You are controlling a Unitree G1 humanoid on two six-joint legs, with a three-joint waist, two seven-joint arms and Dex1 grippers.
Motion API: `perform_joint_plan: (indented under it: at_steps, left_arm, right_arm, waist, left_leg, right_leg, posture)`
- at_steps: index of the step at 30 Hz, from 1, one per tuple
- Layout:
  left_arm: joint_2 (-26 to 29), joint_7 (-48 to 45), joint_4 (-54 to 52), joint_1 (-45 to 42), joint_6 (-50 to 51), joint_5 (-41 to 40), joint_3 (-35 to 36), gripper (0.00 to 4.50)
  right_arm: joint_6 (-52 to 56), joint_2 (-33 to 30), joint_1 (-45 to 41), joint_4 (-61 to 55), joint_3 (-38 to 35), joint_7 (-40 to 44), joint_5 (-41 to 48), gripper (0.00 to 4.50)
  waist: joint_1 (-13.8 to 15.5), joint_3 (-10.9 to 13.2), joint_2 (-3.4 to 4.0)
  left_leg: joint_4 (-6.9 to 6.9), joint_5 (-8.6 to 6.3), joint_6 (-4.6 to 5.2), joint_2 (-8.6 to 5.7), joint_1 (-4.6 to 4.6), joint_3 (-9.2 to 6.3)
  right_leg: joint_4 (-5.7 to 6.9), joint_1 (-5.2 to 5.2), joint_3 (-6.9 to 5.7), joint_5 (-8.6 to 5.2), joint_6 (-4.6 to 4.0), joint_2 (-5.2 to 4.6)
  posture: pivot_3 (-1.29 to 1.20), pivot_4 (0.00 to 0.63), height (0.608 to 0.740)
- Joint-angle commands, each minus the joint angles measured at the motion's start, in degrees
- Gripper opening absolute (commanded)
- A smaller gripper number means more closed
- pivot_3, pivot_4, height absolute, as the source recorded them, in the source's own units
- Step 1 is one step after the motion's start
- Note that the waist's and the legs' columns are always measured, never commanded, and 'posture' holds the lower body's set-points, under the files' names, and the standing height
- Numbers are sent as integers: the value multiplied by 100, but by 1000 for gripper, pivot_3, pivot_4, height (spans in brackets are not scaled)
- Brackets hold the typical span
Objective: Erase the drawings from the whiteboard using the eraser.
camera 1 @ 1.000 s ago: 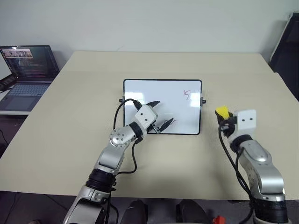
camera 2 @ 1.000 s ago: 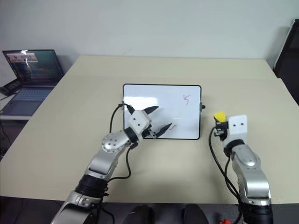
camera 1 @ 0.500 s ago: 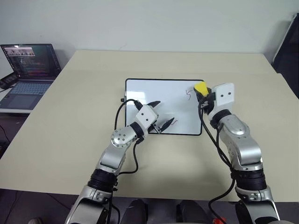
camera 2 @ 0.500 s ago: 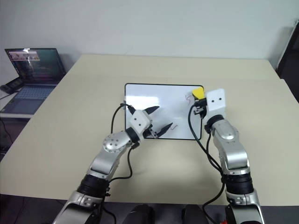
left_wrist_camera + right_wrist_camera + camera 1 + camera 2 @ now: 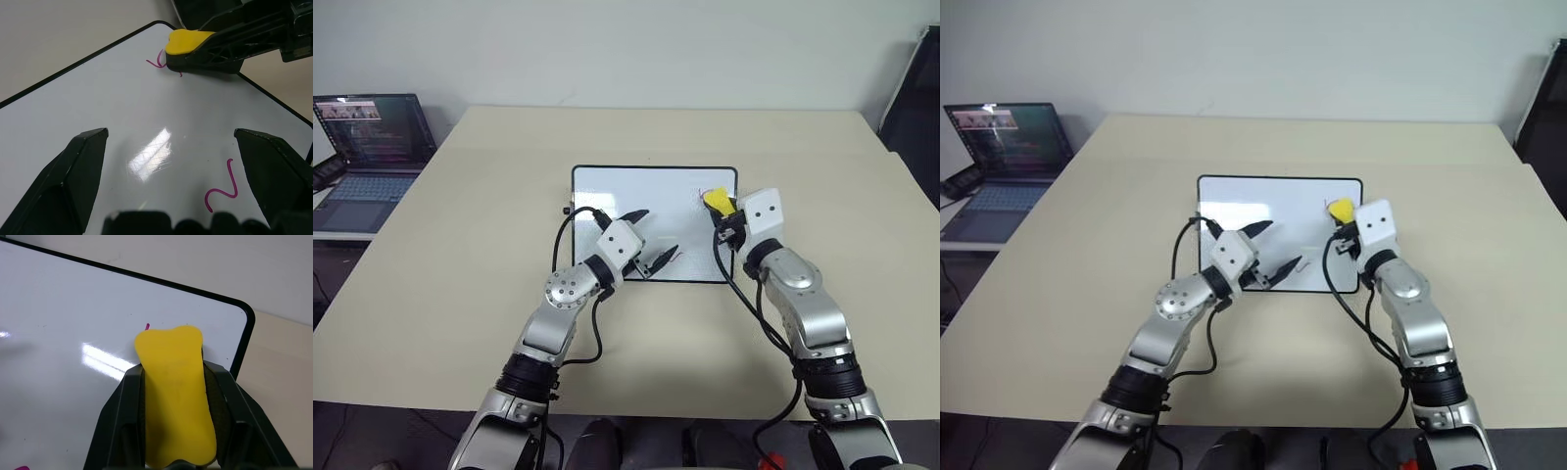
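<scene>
The table (image 5: pixel 460 245) carries the board (image 5: pixel 636 211) at its centre, long axis running nine to three o'clock, with a laptop (image 5: pixel 367 162) off the table's edge at about ten o'clock.

The right claw (image 5: pixel 718 208) is clamped tight on the eraser (image 5: pixel 716 200) and sits over the board's corner at two o'clock. The eraser's long axis runs roughly six to twelve, its tip pointing away from the robot. In the left wrist view its dark underside looks to be touching or just above the surface, right on top of one squiggle (image 5: pixel 157 59), whose loose ends peek out beside it. I cannot tell if it is pressing yet.

The left claw (image 5: pixel 648 243) stands wide and empty over the board's near edge at six o'clock, with a second squiggle (image 5: pixel 222 188) just beside its right-hand finger.

The right arm is clearly the one placed for the wipe; a short rub across the mark under the eraser seems the next call, then a sweep toward seven o'clock to reach the near squiggle.
</scene>
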Motion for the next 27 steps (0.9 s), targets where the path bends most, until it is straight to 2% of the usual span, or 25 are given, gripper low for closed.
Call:
perform_joint_plan:
  at_steps: [1, 12, 15, 27]
  left_arm:
    - [-10, 45, -109, -31, -147, 9, 62, 4500]
    - [-24, 97, -145, 2, -155, 33, 39, 4500]
    - [-19, 110, -193, 34, -132, 33, 47, 4500]
    - [-67, 149, -227, 67, -118, 31, 18, 4500]
  right_arm:
    - [-211, 89, -239, 41, 75, 21, -80, 1275]
    - [-58, 145, -609, 423, 369, -4, -463, 1275]
    - [475, -16, -408, 287, 425, 18, -633, 1275]
    - [1281, -477, 680, -903, 255, 210, -634, 1275]
  waist:
    - [-1, 0, 0]
    - [-11, 0, 0]
    - [-9, -1, 0]
    - [44, 0, -5]
  left_leg:
    - [0, 0, 0, 0, 0, -1]
    - [1, 0, 0, 0, -1, 0]
    - [2, 0, 0, 0, -1, 1]
    - [75, -13, 24, -7, 12, -13]
  right_leg:
    - [1, 0, 0, 0, 0, 0]
    - [5, -5, 0, 0, 0, 0]
    - [4, -4, 1, 0, 0, -1]
    - [64, 20, -1, 1, 2, -1]
  posture:
    - [0, 150, 740]
    - [0, 150, 740]
    - [0, 150, 740]
    - [0, 150, 740]
